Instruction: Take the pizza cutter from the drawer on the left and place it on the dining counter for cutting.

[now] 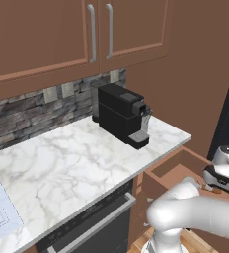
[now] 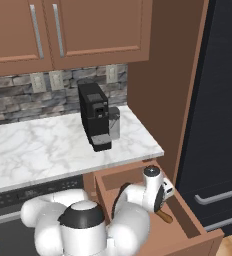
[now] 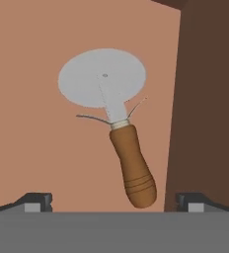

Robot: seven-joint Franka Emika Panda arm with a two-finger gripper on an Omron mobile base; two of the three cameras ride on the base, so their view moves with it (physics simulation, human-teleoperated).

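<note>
The pizza cutter (image 3: 115, 116) lies flat on the floor of the open top drawer (image 3: 32, 99). Its silver wheel points away from the hand and its brown wooden handle (image 3: 134, 170) points toward it. My gripper (image 3: 114, 201) hangs over the handle end, open, with one fingertip (image 3: 37, 200) on each side and nothing between them. From the right base view, the gripper (image 2: 159, 204) reaches down into the drawer (image 2: 190, 220), and the brown handle (image 2: 163, 216) pokes out beneath it. In the left base view, the gripper (image 1: 216, 182) sits above the drawer (image 1: 167, 164). The dining counter is out of view.
A black coffee machine (image 1: 122, 113) stands on the marble worktop (image 1: 72, 158) behind the drawer. The drawer's dark side wall (image 3: 205, 99) runs close beside the cutter's handle. A dark fridge (image 2: 218, 125) rises to the right, and a dishwasher front (image 1: 92, 227) sits left of the drawer.
</note>
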